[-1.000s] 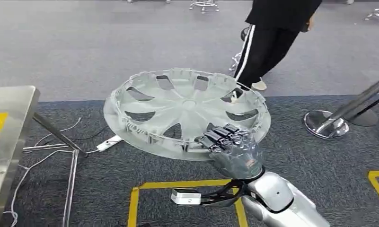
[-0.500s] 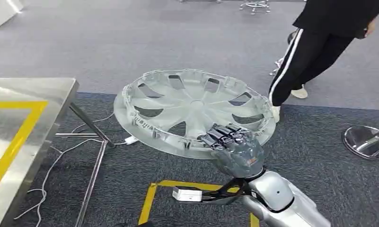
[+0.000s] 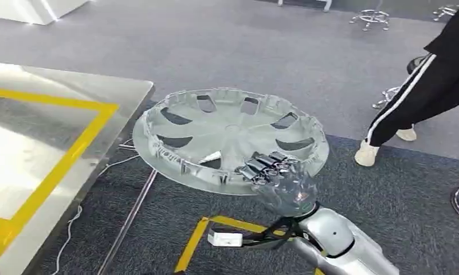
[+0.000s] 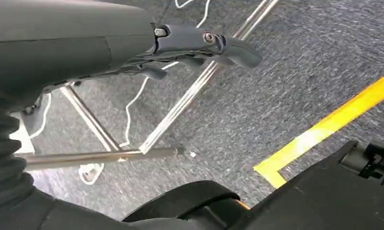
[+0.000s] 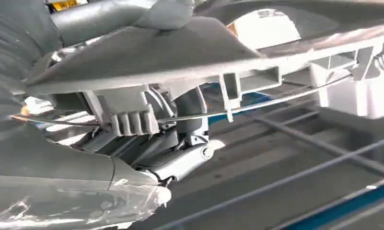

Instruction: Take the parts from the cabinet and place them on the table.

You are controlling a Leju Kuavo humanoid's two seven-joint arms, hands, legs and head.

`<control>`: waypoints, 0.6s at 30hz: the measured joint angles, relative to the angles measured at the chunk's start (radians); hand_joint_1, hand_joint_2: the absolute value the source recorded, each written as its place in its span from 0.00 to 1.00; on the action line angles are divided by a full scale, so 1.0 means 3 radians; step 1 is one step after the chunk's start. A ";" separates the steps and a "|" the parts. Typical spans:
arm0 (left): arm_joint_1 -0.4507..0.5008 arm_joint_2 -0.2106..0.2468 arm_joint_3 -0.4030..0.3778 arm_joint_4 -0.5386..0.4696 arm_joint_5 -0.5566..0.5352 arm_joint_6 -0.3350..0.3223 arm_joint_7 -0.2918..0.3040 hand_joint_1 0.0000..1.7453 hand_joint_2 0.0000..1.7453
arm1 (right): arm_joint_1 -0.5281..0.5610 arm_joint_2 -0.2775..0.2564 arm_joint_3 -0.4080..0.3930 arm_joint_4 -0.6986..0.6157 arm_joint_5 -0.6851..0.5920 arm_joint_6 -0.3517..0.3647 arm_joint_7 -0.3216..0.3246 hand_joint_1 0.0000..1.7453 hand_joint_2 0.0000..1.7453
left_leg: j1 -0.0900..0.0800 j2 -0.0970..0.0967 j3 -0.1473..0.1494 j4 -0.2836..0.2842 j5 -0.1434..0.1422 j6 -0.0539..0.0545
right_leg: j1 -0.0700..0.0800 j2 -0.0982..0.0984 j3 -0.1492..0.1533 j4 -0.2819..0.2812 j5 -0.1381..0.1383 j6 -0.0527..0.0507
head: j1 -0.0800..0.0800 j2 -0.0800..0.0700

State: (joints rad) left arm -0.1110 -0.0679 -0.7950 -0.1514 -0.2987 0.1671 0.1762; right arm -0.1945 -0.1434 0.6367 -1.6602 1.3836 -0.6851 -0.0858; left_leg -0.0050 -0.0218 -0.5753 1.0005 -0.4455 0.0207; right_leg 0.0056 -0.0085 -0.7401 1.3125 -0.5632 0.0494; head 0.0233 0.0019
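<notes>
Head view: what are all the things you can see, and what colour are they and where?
Wheel cover: one, silvery grey, held flat in the air beside the table.
Table: one, shiny metal with yellow lines, on the left.
Cables: white, on the carpet under the table.
Floor tape: yellow, on the dark carpet below the cover.
Person: one, black trousers with a white stripe, at the far right.
Right robot hand: dark fingers, gripping the cover's near rim.
Left robot hand: dark grey, hanging above the carpet, holding nothing.
</notes>
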 joint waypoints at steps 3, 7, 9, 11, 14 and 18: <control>-0.0003 -0.0010 -0.0001 -0.0001 -0.0001 -0.0011 0.0000 0.00 1.00 | -0.0001 -0.0008 0.0015 0.0020 -0.0006 0.0000 0.0013 1.00 1.00 | 0.0003 -0.0134 0.0014 0.0001 0.0000 0.0000 | -0.0003 0.0019 0.0042 -0.0139 0.0204 -0.0017 | 0.0001 0.0000; -0.0019 -0.0022 -0.0001 -0.0001 -0.0003 -0.0027 0.0000 0.00 1.00 | -0.0012 -0.0014 0.0033 0.0028 -0.0019 0.0000 0.0033 1.00 1.00 | 0.0007 -0.0282 -0.0011 0.0029 0.0002 -0.0039 | -0.0061 0.0287 0.0465 -0.0967 0.0432 -0.0007 | -0.0003 0.0000; -0.0020 -0.0022 -0.0001 -0.0003 -0.0001 -0.0027 0.0000 0.00 1.00 | -0.0029 -0.0018 0.0039 0.0034 -0.0020 0.0000 0.0037 1.00 1.00 | 0.0032 -0.0339 -0.0044 0.0004 0.0033 -0.0083 | -0.0038 0.0241 0.0441 -0.0926 0.0430 -0.0024 | -0.0004 0.0000; -0.0022 -0.0011 -0.0001 -0.0003 -0.0001 -0.0027 0.0000 0.00 1.00 | -0.0043 -0.0018 0.0046 0.0034 -0.0020 0.0000 0.0037 1.00 1.00 | 0.0023 -0.0341 -0.0045 0.0013 0.0007 -0.0112 | -0.0070 0.0157 0.0461 -0.0964 0.0444 -0.0061 | -0.0005 0.0000; -0.0048 -0.0002 -0.0003 -0.0003 -0.0010 -0.0032 0.0019 0.00 1.00 | -0.0046 -0.0020 0.0053 0.0041 -0.0032 0.0000 0.0047 1.00 1.00 | -0.0003 -0.0004 -0.0267 0.0527 -0.0315 -0.0167 | -0.0055 0.0042 0.0462 -0.0975 0.0442 -0.0109 | -0.0050 0.0000; -0.0066 -0.0001 -0.0003 -0.0003 -0.0013 -0.0034 0.0024 0.00 1.00 | -0.0049 -0.0032 0.0066 0.0058 -0.0043 0.0000 0.0067 1.00 1.00 | -0.0003 0.0025 -0.0326 0.0817 -0.0334 -0.0182 | -0.0043 -0.0133 0.0457 -0.0973 0.0438 -0.0115 | -0.0050 0.0000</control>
State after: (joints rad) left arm -0.1309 -0.0683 -0.7958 -0.1522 -0.3025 0.1568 0.1835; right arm -0.2091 -0.1530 0.6565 -1.6426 1.3706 -0.6851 -0.0656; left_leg -0.0058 -0.0144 -0.6731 1.2456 -0.5457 -0.0338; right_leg -0.0073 -0.0484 -0.6028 1.0207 -0.4318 0.0148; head 0.0084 0.0019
